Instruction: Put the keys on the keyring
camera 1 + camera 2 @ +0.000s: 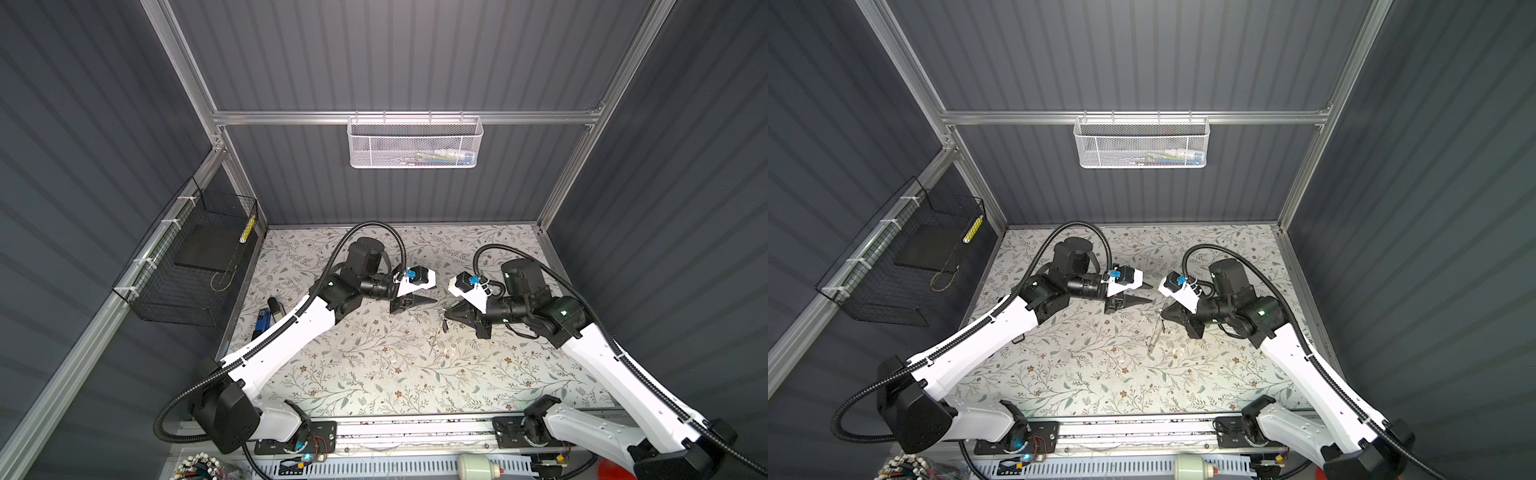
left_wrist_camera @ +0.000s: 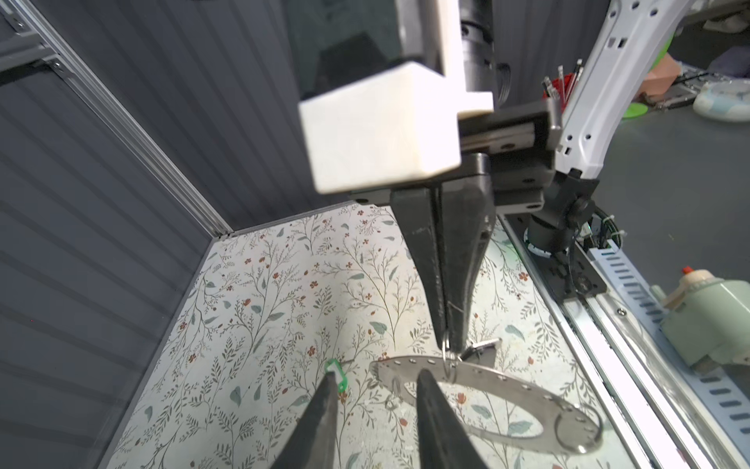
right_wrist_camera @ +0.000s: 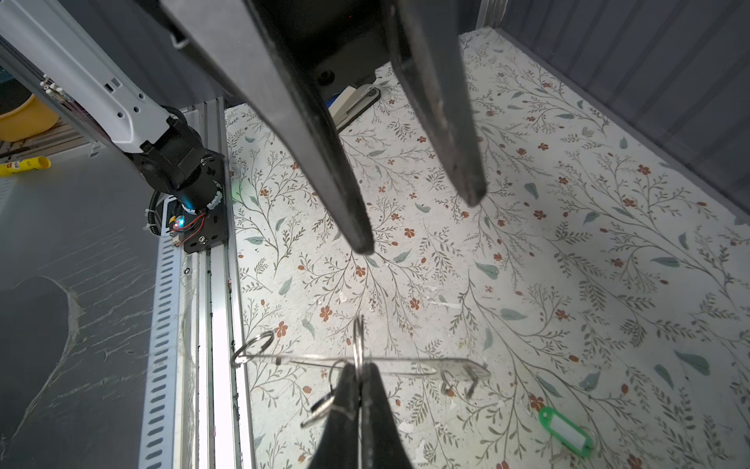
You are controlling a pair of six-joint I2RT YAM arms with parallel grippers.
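Observation:
The keyring, a flat grey plate with rim holes and wire loops, is lifted off the floral mat. My right gripper is shut on one of its wire loops. In both top views the keyring hangs edge-on below the right gripper. The silver key dangles from a small loop beside the right fingers; its black head shows behind them. The green tag lies loose on the mat. My left gripper is open and empty, its fingers still short of the keyring.
A stapler and a blue item lie at the mat's left edge. A black wire basket hangs on the left wall and a white mesh basket on the back wall. A pale green bottle sits past the front rail.

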